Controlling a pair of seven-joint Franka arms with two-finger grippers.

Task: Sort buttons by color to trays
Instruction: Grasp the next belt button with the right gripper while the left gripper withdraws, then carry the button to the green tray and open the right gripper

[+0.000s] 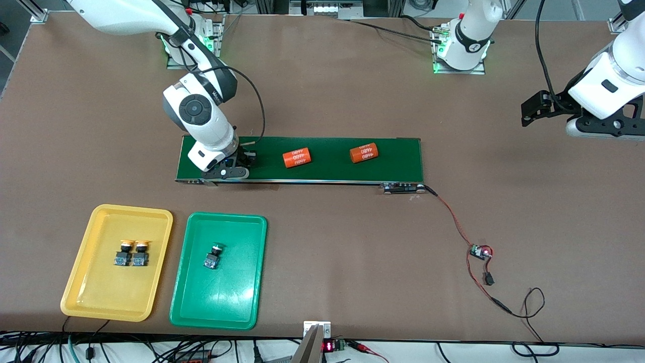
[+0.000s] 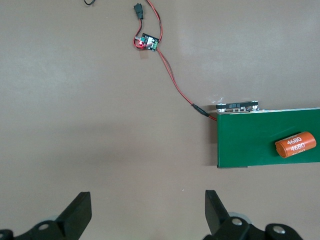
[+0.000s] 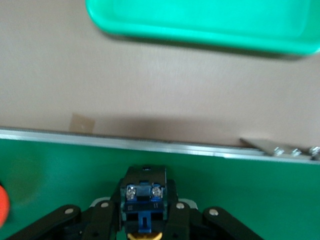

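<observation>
My right gripper (image 1: 237,164) is down on the conveyor belt (image 1: 327,174) at the right arm's end. It is shut on a button (image 3: 145,192) with a black-and-blue body. A yellowish edge shows at the button's cap end, and the front view hides most of it. Two yellow-capped buttons (image 1: 123,253) (image 1: 140,253) lie side by side in the yellow tray (image 1: 80,282). One green-capped button (image 1: 213,255) lies in the green tray (image 1: 221,297) (image 3: 200,20). My left gripper (image 1: 536,108) (image 2: 148,215) hangs open over bare table off the belt's left-arm end, holding nothing.
Two orange cylinders (image 1: 296,158) (image 1: 364,153) with white print lie on the belt; one cylinder (image 2: 296,145) shows in the left wrist view. A small circuit board (image 1: 481,252) (image 2: 146,42) with red wires runs from the belt's left-arm end toward the front camera.
</observation>
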